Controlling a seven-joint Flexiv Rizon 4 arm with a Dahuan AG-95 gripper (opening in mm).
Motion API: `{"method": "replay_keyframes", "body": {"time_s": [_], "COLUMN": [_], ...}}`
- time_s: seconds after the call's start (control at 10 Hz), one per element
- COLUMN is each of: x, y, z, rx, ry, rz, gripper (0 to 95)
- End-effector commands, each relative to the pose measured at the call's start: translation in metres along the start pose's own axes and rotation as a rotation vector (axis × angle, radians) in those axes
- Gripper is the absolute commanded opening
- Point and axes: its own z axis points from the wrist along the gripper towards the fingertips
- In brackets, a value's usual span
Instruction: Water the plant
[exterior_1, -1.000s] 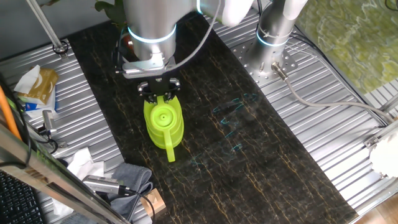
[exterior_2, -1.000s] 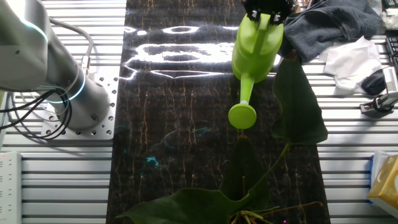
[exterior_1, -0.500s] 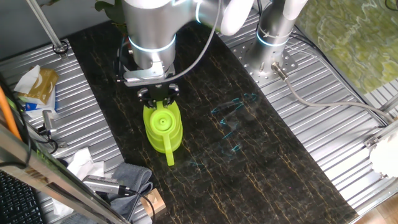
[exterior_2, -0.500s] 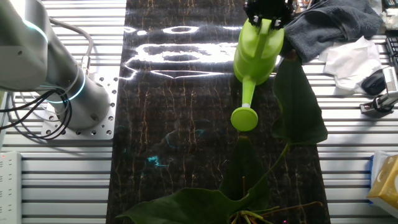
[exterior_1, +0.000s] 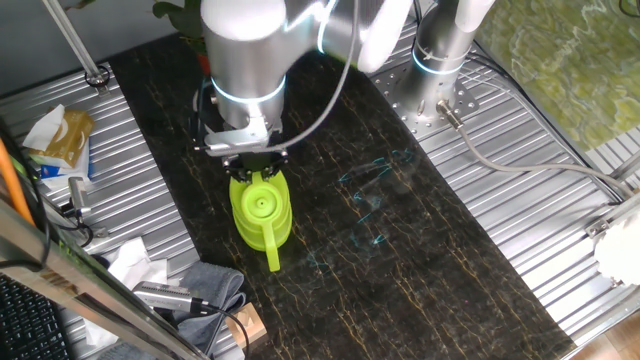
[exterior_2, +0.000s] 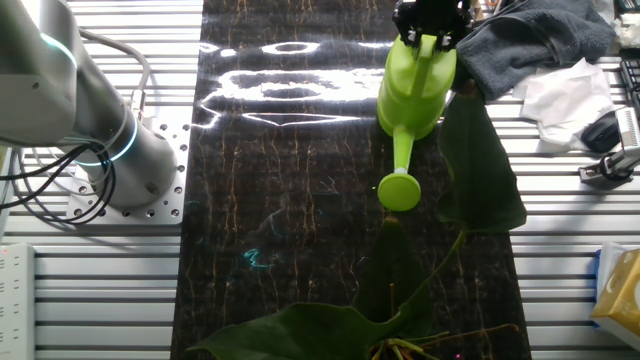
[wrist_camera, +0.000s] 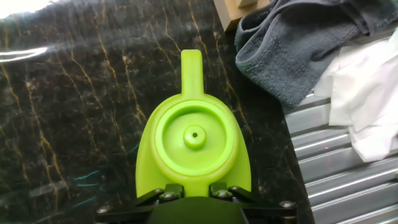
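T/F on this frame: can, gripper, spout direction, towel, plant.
1. The gripper is at the spout end of the lime-green watering can. True.
2. The can lies tipped on its side. False: it is upright, its round lid facing up.
3. In the other fixed view, the spout rose points toward the plant leaves. True.
4. The grey towel is draped over the can. False: it lies beside it, at the mat's edge.
5. The can is red. False: lime green.
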Motion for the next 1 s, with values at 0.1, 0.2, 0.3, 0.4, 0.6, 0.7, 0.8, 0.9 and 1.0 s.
{"method": "replay_keyframes", "body": {"time_s": [0.1,0.2,0.3,0.4,0.6,0.7,0.8,0.9,1.0], "x": [0.0,0.0,-0.001,-0.002,-0.005,-0.006,-0.008,-0.01,-0.011], "y": [0.0,-0.001,-0.002,-0.002,-0.005,-0.006,-0.007,-0.009,-0.01], "z": [0.002,0.003,0.004,0.004,0.005,0.006,0.008,0.012,0.014], "rx": [0.008,0.015,0.022,0.025,0.032,0.034,0.036,0.038,0.037], "ry": [0.016,0.026,0.03,0.031,0.026,0.022,0.013,0.005,0.001], "rz": [-0.027,-0.05,-0.074,-0.083,-0.099,-0.107,-0.114,-0.122,-0.126], "gripper": [0.0,0.0,0.0,0.0,0.0,0.0,0.0,0.0,0.0]}}
